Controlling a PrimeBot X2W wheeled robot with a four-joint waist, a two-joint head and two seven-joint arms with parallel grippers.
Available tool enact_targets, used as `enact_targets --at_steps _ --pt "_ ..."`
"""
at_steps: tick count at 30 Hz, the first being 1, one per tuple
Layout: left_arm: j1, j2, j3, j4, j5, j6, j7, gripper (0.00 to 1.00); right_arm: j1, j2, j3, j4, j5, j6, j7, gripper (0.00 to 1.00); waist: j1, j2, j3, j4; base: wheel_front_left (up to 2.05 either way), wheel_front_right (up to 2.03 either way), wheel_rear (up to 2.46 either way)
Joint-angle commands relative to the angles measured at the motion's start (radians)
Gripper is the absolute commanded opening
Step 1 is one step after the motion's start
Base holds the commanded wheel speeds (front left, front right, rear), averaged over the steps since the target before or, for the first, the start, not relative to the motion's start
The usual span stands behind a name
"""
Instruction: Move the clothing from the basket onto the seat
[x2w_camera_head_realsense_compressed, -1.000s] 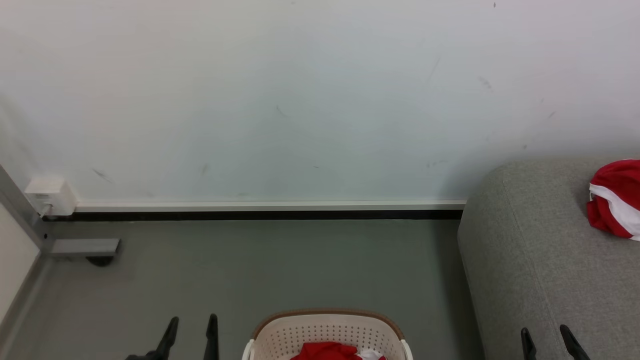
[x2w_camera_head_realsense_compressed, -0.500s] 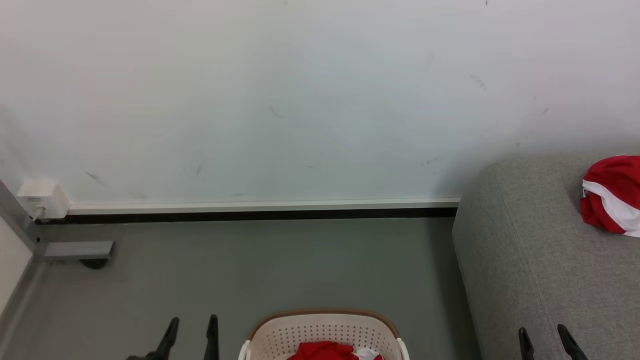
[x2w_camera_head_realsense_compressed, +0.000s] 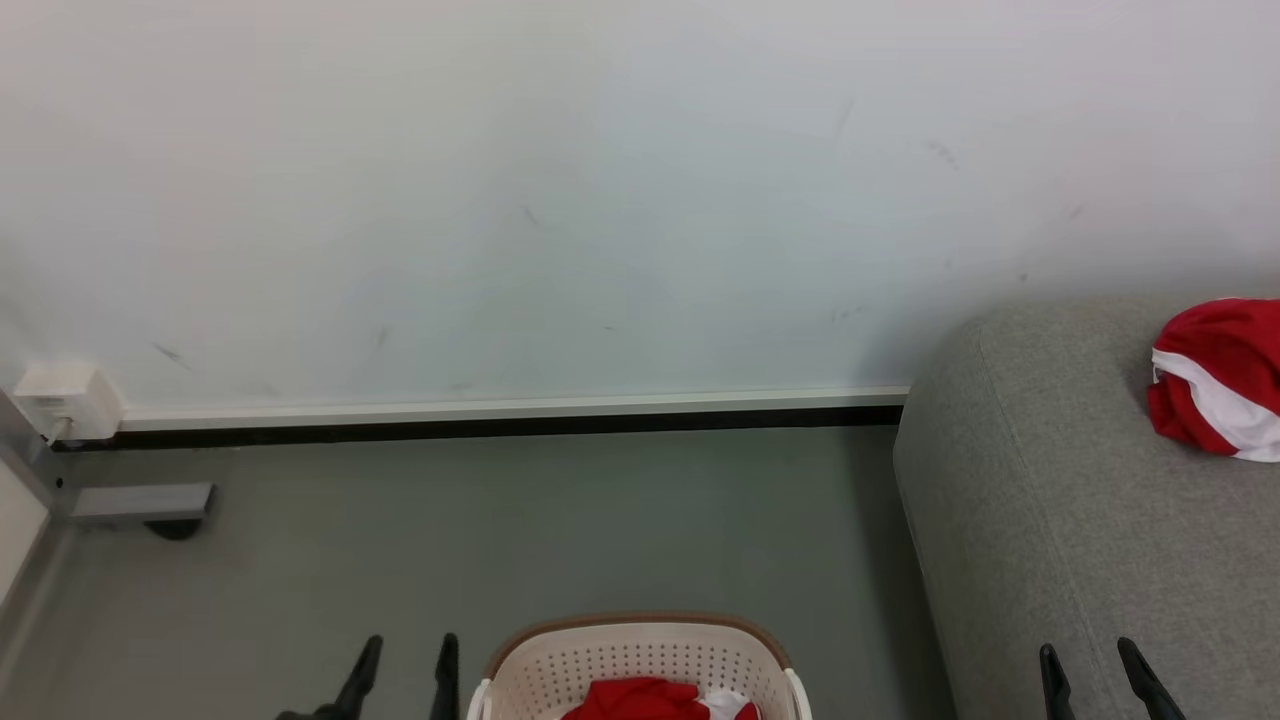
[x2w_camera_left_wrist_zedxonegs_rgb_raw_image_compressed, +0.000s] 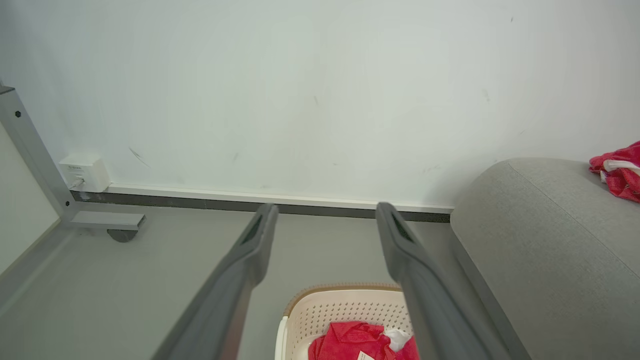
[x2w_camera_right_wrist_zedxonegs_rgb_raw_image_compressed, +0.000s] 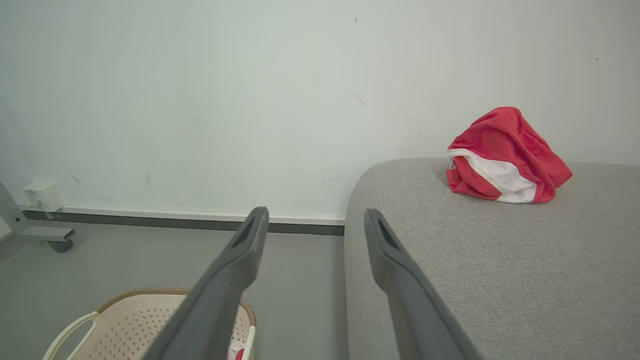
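basket (x2w_camera_head_realsense_compressed: 600, 660): cream, perforated, brown rim, upright on the floor, 6 o'clock in head view | clothing (x2w_camera_head_realsense_compressed: 640, 700): red-and-white bundle crumpled inside basket | seat (x2w_camera_head_realsense_compressed: 1050, 540): grey sofa, 4 o'clock | second garment (x2w_camera_head_realsense_compressed: 1215, 380): red, white band, bunched on seat, 3 o'clock

In our head view the bottom edge cuts off the basket (x2w_camera_head_realsense_compressed: 640, 660) and its clothing (x2w_camera_head_realsense_compressed: 630, 700); the right edge clips the garment (x2w_camera_head_realsense_compressed: 1210, 370) on the sofa (x2w_camera_head_realsense_compressed: 1050, 520).

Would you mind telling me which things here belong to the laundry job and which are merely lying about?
Job: basket; clothing in basket; seat; clothing on seat.
Lying about: white wall box; grey wheeled frame.
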Motion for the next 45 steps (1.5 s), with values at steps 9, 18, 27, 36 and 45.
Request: enact_targets --at_steps 9,18,27,36,45 --pt "-0.102 0.004 -0.083 0.066 0.044 -0.067 0.033 1.00 -0.044 -0.012 0.002 -0.029 0.004 -0.003 0.001 1.00 -0.0001 -0.0001 0.063 -0.071 0.00 0.00 0.00" --pt "-0.277 -0.011 -0.157 0.156 0.083 -0.094 0.164 1.00 -0.134 -0.008 0.024 -0.102 0.001 -0.003 0.001 1.00 -0.0001 -0.0001 0.225 -0.165 0.00 0.00 0.00" --pt "-0.486 0.002 -0.206 0.379 0.114 -0.117 0.342 1.00 -0.253 0.010 0.061 -0.188 0.007 -0.003 0.001 1.00 -0.0001 -0.0001 0.434 -0.260 0.00 0.00 0.00" --pt "-0.659 -0.011 -0.233 0.599 0.145 -0.101 0.394 1.00 -0.322 0.019 0.071 -0.232 0.015 -0.003 0.001 1.00 -0.0001 -0.0001 0.579 -0.297 0.00 0.00 0.00" --pt "-0.834 -0.002 -0.259 0.782 0.179 -0.065 0.404 1.00 -0.386 0.020 0.100 -0.271 0.039 -0.003 0.001 1.00 -0.0001 -0.0001 0.753 -0.309 0.00 0.00 0.00"
